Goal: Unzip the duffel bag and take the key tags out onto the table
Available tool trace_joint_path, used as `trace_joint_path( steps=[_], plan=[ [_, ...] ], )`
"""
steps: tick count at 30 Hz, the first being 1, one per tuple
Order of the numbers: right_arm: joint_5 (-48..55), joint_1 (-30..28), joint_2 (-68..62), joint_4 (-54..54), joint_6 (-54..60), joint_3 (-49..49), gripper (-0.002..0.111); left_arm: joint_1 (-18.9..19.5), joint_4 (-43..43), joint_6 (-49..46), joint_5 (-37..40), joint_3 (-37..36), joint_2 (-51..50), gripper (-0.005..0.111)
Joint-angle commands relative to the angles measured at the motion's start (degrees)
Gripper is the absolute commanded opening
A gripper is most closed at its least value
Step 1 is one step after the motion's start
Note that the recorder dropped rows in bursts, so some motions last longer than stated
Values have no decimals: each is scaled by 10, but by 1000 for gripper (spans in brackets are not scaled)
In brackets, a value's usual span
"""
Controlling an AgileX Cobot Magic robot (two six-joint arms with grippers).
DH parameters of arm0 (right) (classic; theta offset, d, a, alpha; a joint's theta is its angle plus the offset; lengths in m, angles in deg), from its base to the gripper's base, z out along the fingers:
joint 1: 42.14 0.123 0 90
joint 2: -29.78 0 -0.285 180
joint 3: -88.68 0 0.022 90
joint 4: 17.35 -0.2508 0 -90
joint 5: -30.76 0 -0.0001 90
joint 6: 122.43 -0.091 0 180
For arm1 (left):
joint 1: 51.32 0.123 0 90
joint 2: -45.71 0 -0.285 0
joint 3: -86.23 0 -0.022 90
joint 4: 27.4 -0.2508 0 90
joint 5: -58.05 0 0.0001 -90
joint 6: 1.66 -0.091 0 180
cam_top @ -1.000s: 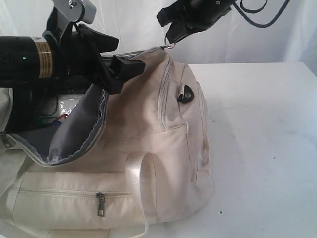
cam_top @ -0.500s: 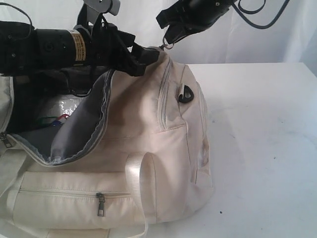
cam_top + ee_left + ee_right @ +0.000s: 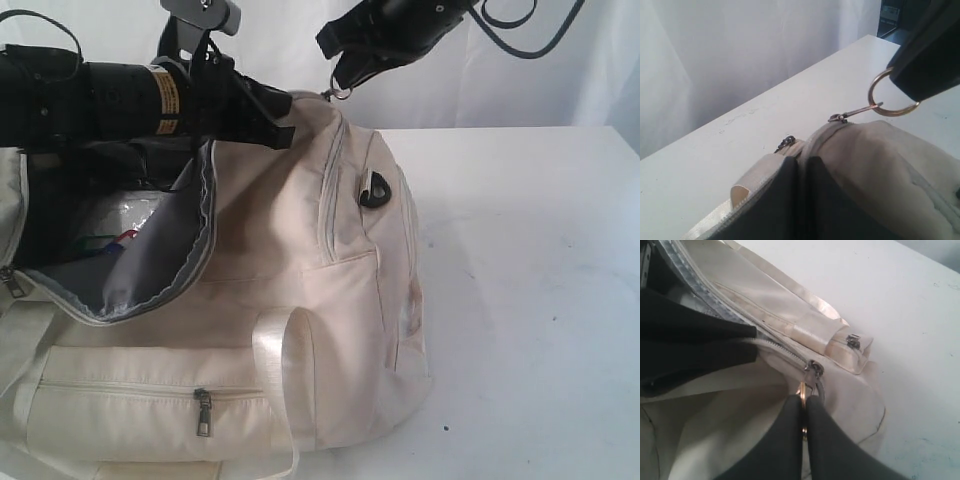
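Jaws on the left gripper (image 3: 278,125) just clamped the rim of the cream fabric duffel bag (image 3: 300,250), bracing it; right gripper (image 3: 343,80) pinches the brass zipper ring (image 3: 895,113).

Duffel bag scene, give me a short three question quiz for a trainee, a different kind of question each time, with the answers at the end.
1. True or false: the duffel bag has its main opening zipped fully shut.
2. What is the right gripper shut on? A, a webbing handle. B, the zipper pull ring. C, the side pocket pull.
3. In a few words: are the key tags inside the bag or out on the table?
Key: 1 false, the grey lining shows through the gap. 2 B. 3 inside the bag.
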State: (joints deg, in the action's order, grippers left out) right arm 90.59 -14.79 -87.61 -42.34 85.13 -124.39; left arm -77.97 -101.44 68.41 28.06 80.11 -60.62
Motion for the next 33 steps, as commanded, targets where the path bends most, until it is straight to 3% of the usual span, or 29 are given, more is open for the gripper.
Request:
trace_joint_path(
  steps=[1, 11, 18, 33],
  plan=[
    [26, -6, 4, 49, 8, -3, 0, -3, -1, 6, 3, 3, 1, 0],
    [52, -7, 10, 150, 8, -3, 0, -3, 2, 34, 78, 3, 10, 0],
    [101, -7, 11, 170, 8, -3, 0, -3, 3, 34, 105, 3, 21, 0],
    [101, -11, 29, 172, -8, -3, 0, 2, 29, 34, 157, 3, 26, 0]
  ],
)
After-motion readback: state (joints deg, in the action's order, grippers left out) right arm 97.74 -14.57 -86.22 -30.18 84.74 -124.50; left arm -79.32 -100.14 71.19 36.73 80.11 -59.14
